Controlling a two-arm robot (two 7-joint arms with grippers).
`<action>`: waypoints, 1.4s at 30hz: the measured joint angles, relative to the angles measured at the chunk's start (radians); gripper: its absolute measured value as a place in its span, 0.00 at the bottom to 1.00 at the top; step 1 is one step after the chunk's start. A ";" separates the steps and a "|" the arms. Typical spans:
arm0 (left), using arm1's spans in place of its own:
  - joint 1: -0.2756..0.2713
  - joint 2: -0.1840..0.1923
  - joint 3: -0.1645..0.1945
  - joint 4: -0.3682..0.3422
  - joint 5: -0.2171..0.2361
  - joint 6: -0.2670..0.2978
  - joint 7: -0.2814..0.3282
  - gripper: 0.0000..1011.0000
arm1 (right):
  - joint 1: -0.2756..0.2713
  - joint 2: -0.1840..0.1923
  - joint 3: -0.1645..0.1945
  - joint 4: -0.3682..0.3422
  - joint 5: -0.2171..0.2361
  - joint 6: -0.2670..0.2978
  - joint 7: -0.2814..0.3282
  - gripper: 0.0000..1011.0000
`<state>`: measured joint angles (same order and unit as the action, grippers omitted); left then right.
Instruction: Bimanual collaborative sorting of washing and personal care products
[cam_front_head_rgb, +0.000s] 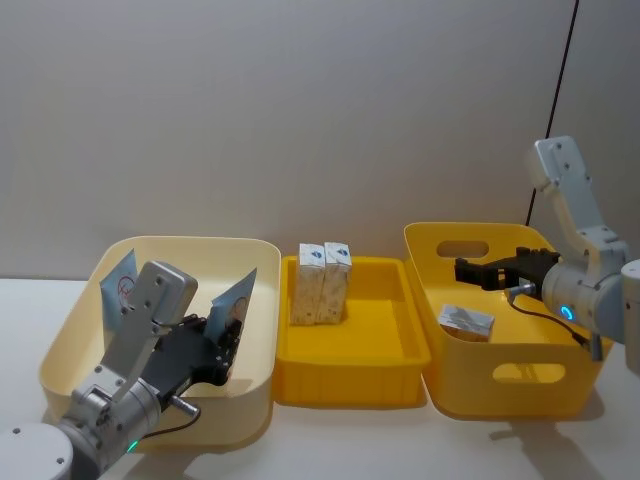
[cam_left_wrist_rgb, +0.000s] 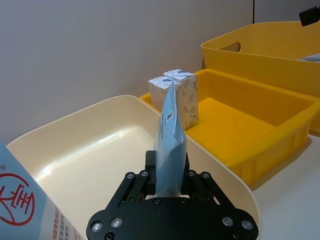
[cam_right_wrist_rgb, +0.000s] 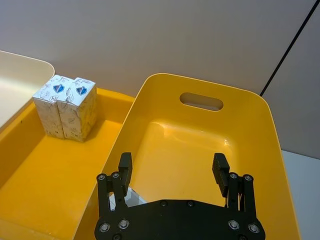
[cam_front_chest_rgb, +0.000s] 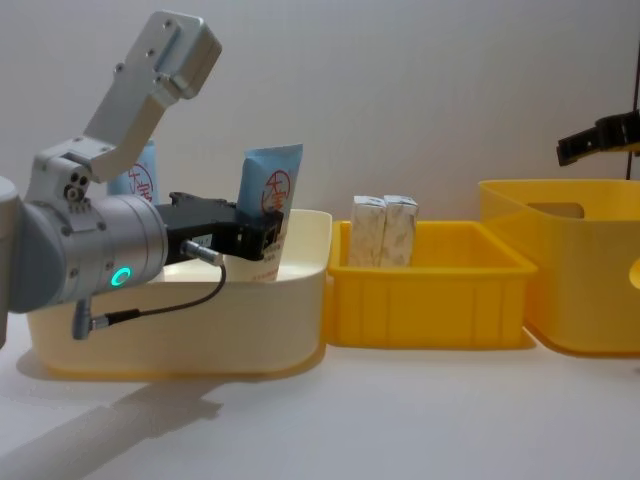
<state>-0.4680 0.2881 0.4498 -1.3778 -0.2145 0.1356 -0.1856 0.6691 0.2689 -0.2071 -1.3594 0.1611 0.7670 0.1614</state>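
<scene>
Leftmost, one tube (cam_front_head_rgb: 120, 290) leaned at the cream tub's (cam_front_head_rgb: 190, 242) left side. Across bare tub floor, the left gripper (cam_front_head_rgb: 228, 335) clamped a second tube (cam_front_head_rgb: 232, 300) near the right wall, long axis nearly upright, flat end up. Two cartons (cam_front_head_rgb: 320, 283) stood touching at the yellow tray's (cam_front_head_rgb: 350, 385) back-left, its front bare. Spread wide, the right gripper (cam_front_head_rgb: 475, 272) hung over the yellow tub (cam_front_head_rgb: 500, 385), where a lying carton (cam_front_head_rgb: 466, 322) rested.
</scene>
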 joint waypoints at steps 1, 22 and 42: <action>0.000 0.000 0.000 0.000 0.000 0.000 0.000 0.25 | 0.000 0.000 0.000 0.000 0.000 0.000 0.000 0.99; -0.018 0.011 -0.018 -0.092 0.058 -0.051 0.026 0.25 | 0.000 0.000 0.000 0.000 0.000 0.000 0.000 0.99; -0.041 -0.018 -0.065 -0.168 0.028 -0.160 0.008 0.25 | 0.014 0.024 -0.048 0.000 -0.018 -0.058 0.064 0.99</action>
<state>-0.5085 0.2703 0.3844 -1.5458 -0.1860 -0.0247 -0.1779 0.6835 0.2927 -0.2555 -1.3597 0.1426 0.7089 0.2253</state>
